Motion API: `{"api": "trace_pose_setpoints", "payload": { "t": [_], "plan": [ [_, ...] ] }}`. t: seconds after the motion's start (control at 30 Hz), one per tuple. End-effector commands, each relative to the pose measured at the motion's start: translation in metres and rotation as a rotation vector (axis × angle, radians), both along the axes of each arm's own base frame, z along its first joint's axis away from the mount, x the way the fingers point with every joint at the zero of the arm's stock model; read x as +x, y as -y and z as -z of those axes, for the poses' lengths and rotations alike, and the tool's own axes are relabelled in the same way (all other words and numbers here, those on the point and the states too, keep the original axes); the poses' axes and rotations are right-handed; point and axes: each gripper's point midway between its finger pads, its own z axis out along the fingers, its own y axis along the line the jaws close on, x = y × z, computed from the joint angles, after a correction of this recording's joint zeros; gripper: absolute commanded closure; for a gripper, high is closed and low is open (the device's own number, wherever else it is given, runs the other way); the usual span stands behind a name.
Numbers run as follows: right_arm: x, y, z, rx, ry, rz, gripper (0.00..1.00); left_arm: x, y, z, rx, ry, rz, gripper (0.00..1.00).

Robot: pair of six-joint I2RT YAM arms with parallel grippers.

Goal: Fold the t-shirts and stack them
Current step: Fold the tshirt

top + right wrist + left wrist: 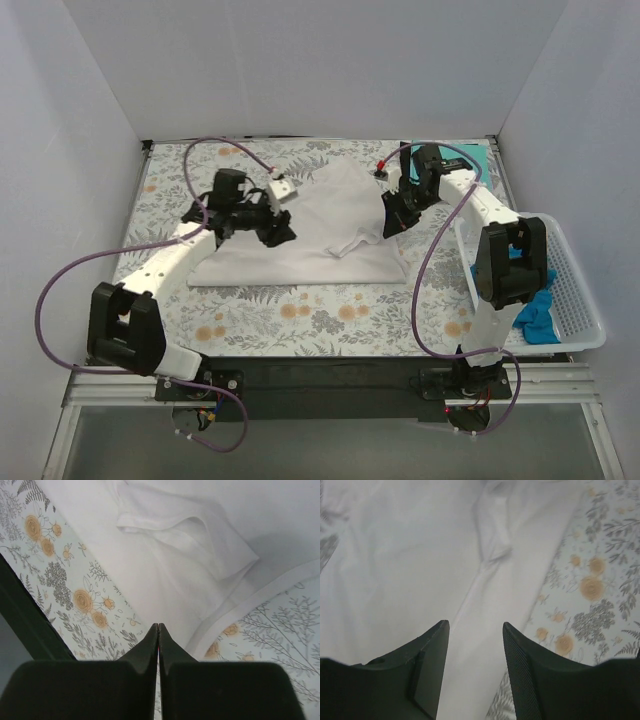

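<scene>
A white t-shirt (320,225) lies spread in the middle of the floral table cloth (250,310), its straight hem along the near side and its upper part gathered to a soft peak toward the far side. It is wrinkled, and one short sleeve (200,535) is folded in over the body. A teal t-shirt (480,160) lies flat at the far right corner, while a bright blue t-shirt (538,312) sits bunched at the near end of the white basket (580,300) on the right.
</scene>
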Motion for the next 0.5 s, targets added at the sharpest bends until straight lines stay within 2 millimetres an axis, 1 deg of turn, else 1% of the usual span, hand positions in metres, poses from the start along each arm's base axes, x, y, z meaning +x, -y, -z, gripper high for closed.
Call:
{"api": "trace_pose_setpoints", "payload": {
  "t": [0.0,0.03,0.07,0.1,0.13,0.17,0.2,0.23,0.27,0.33,0.37,0.4,0.47],
  "plan": [
    [-0.014,-0.008,0.027,0.028,-0.137,0.068,0.99,0.004,0.083,-0.003,-0.005,0.155,0.132,0.55],
    [-0.017,-0.006,0.033,0.012,-0.149,0.083,0.99,0.009,0.103,0.008,0.02,0.136,0.159,0.56],
    [-0.019,-0.005,0.037,0.008,-0.161,0.097,0.99,-0.002,0.132,0.014,0.023,0.117,0.213,0.58],
    [-0.024,-0.003,0.046,0.001,-0.179,0.11,0.99,-0.003,0.145,0.021,0.029,0.099,0.23,0.59],
    [-0.025,-0.003,0.05,-0.004,-0.186,0.122,0.99,-0.002,0.157,0.046,0.059,0.051,0.243,0.61],
    [-0.026,-0.002,0.054,-0.008,-0.189,0.128,0.99,-0.003,0.178,0.041,0.06,0.08,0.267,0.62],
    [-0.028,-0.002,0.06,-0.013,-0.202,0.139,0.99,-0.003,0.186,0.048,0.072,0.078,0.276,0.64],
    [-0.026,0.003,0.07,-0.037,-0.196,0.156,0.99,-0.002,0.195,0.065,0.091,0.058,0.281,0.65],
    [-0.026,0.004,0.076,-0.047,-0.203,0.163,0.99,0.0,0.207,0.064,0.089,0.083,0.279,0.65],
    [-0.028,0.007,0.084,-0.052,-0.222,0.189,0.99,0.005,0.217,0.078,0.114,0.071,0.268,0.65],
    [-0.03,0.008,0.088,-0.055,-0.241,0.197,0.99,0.009,0.219,0.101,0.159,0.049,0.246,0.65],
    [-0.031,0.01,0.091,-0.055,-0.254,0.206,0.99,0.017,0.227,0.096,0.15,0.053,0.222,0.66],
    [-0.035,0.013,0.098,-0.07,-0.266,0.218,0.99,0.025,0.231,0.109,0.164,0.038,0.188,0.68]
  ]
}}
